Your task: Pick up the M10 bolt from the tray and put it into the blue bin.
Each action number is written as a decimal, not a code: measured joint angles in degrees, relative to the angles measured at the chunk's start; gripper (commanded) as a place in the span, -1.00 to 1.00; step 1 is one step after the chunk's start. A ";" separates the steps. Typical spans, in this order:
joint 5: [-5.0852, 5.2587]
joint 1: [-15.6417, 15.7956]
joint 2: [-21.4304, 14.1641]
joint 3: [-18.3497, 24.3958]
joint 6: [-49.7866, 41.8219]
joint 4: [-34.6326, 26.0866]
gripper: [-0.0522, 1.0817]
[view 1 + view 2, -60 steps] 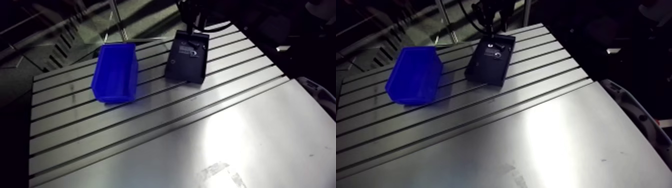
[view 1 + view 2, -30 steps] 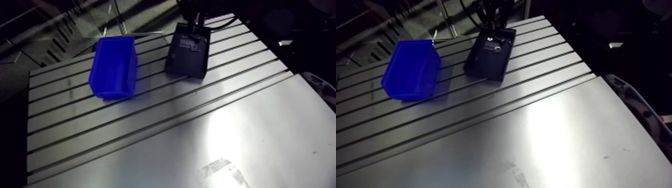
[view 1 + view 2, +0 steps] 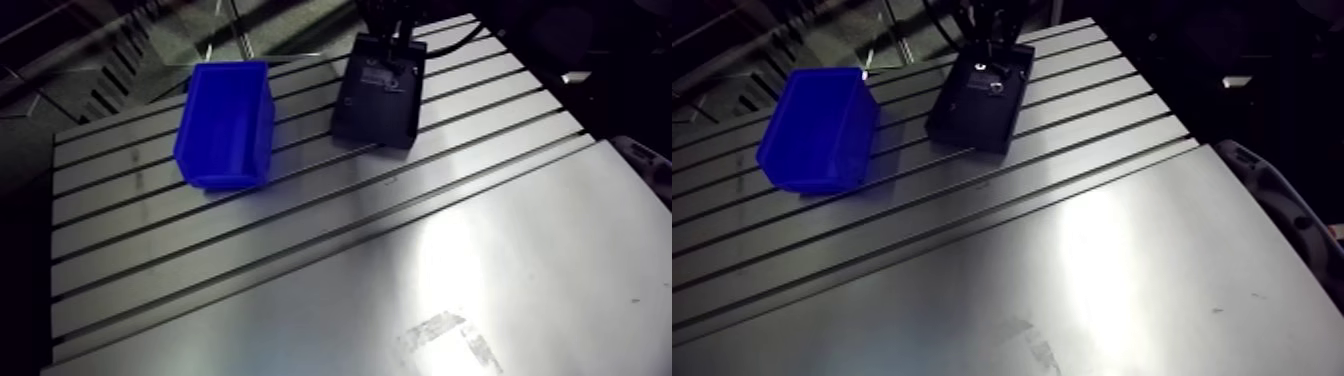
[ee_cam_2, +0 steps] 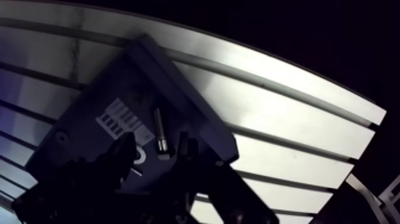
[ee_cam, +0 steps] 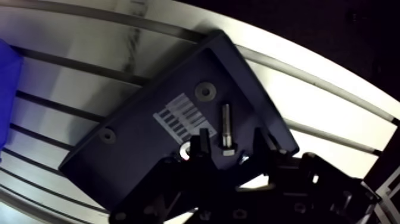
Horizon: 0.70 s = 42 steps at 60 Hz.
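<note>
Black fingers (image 5: 203, 143), spread astride the bolt (image 5: 226, 125), cover part of the tray (image 5: 137, 149).

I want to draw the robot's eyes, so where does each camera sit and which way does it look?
Arm view: on the upper link, looking down across the table at the blue bin and the tray; the wrist shows at the top edge.
Wrist view: on the wrist, looking down past the open gripper at the bolt lying in the tray; both fingers show, either side of its head.
Shared: the tray, and a corner of the blue bin.
</note>
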State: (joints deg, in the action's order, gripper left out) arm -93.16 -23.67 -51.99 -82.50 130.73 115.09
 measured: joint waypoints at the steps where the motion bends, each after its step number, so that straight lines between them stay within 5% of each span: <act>1: -0.04 0.00 0.06 0.01 0.00 0.08 -0.02; 42: -0.30 0.10 0.95 -0.11 -0.04 0.49 0.05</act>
State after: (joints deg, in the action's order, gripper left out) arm -93.47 -23.57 -51.04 -82.61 130.69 115.59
